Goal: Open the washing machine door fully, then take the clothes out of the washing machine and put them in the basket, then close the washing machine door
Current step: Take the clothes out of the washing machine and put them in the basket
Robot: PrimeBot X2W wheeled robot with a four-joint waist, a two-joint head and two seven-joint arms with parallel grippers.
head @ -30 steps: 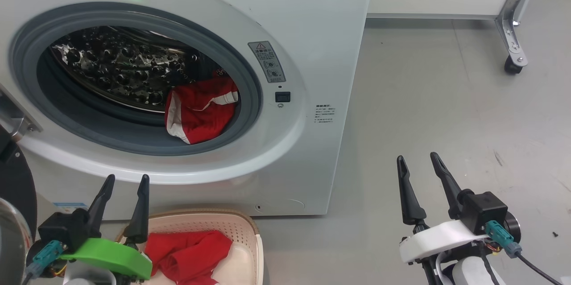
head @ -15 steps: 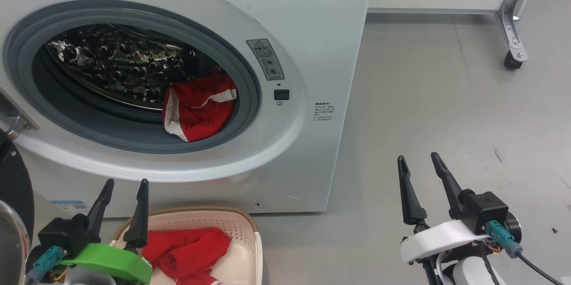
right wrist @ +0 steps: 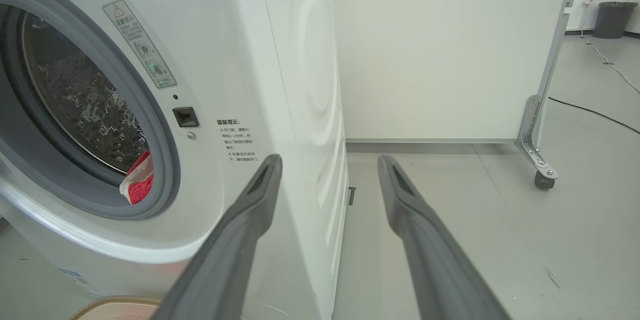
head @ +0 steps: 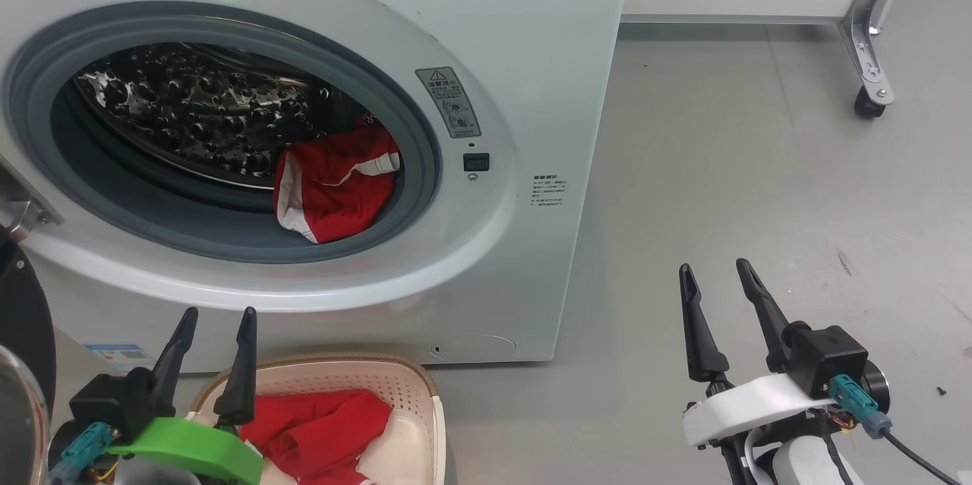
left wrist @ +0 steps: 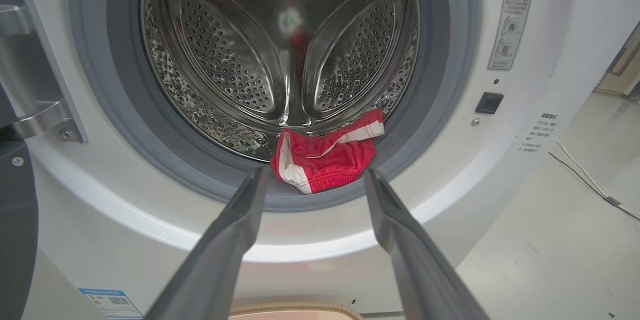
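Note:
The white washing machine (head: pixel 531 52) stands with its drum uncovered. The washing machine door (head: pixel 19 318) hangs swung out at the far left, where part of its black rim shows. Red clothes (head: pixel 334 189) with white trim lie at the drum's lower right lip (left wrist: pixel 325 160). A second red garment (head: pixel 319 428) lies in the cream basket (head: pixel 421 394) on the floor before the machine. My left gripper (head: pixel 216 314) is open over the basket's left end, its fingers pointing at the drum (left wrist: pixel 315 172). Right of the machine, my right gripper (head: pixel 714 266) is open and holds nothing (right wrist: pixel 330 158).
Bare grey floor (head: pixel 759 166) spreads to the right of the machine. A white partition stands behind on a metal foot with a caster (head: pixel 866 102). Farther back are a dark bin (right wrist: pixel 612 19) and a cable on the floor (right wrist: pixel 595 112).
The head view has shifted slightly. Both grippers stay open where they were, and the clothes in the drum and the basket have not moved.

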